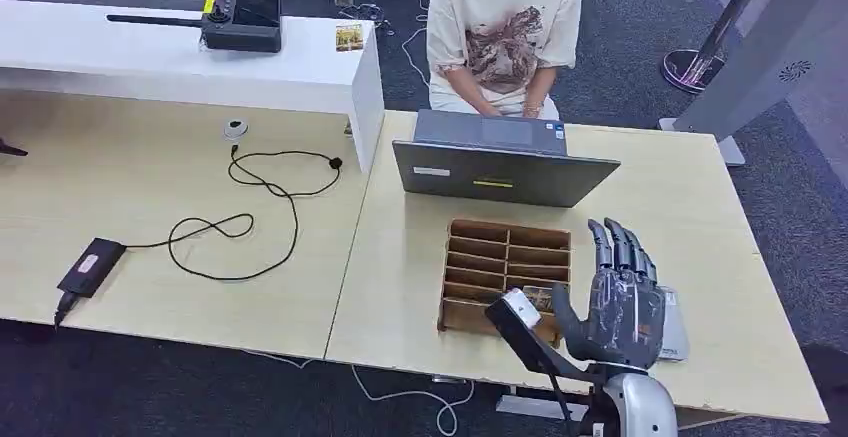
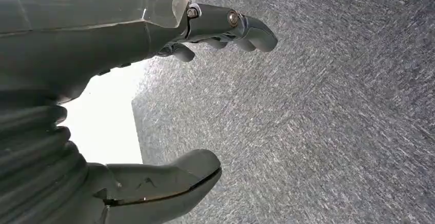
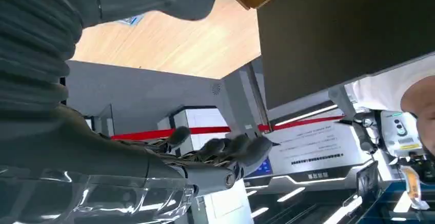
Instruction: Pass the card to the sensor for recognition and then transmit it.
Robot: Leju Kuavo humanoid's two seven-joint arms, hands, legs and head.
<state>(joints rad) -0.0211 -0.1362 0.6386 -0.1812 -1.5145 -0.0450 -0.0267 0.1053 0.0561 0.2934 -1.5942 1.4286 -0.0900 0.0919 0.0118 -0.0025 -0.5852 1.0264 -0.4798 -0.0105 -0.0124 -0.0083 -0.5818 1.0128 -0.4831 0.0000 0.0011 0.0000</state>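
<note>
The wooden divided box point(image 1: 506, 274) sat on the pale table point(image 1: 690, 217), just on the robot's side of the grey laptop point(image 1: 502, 169), and everything else is placed from it. The right hand point(image 1: 618, 299) was raised just beside the box's right edge, its dark fingers point(image 1: 612, 247) straight, apart and pointing away from the robot, thumb spread toward the box, nothing in its grasp; the right wrist view showed the same fingers point(image 3: 225, 147) extended and empty, with the laptop's dark back point(image 3: 349, 34) beyond them. A card point(image 1: 540, 298) lay in the near-right compartment of the box, close to the thumb; whether the thumb touched it could not be told. A black arm with a small white-faced block point(image 1: 520, 307) at its tip reached up over the box's near-right corner. A flat grey device point(image 1: 674, 327) lay on the table to the right of the box, partly hidden behind the hand. A person in a pale printed shirt point(image 1: 505, 32) sat on the far side of the laptop. Well to the left of the box, a black adapter point(image 1: 90, 266) with a looping cable point(image 1: 240, 222) lay on the adjoining table. The left hand point(image 2: 154, 101) hung over grey carpet point(image 2: 318, 111), fingers point(image 2: 246, 26) loosely curved, thumb apart, holding nothing.
</note>
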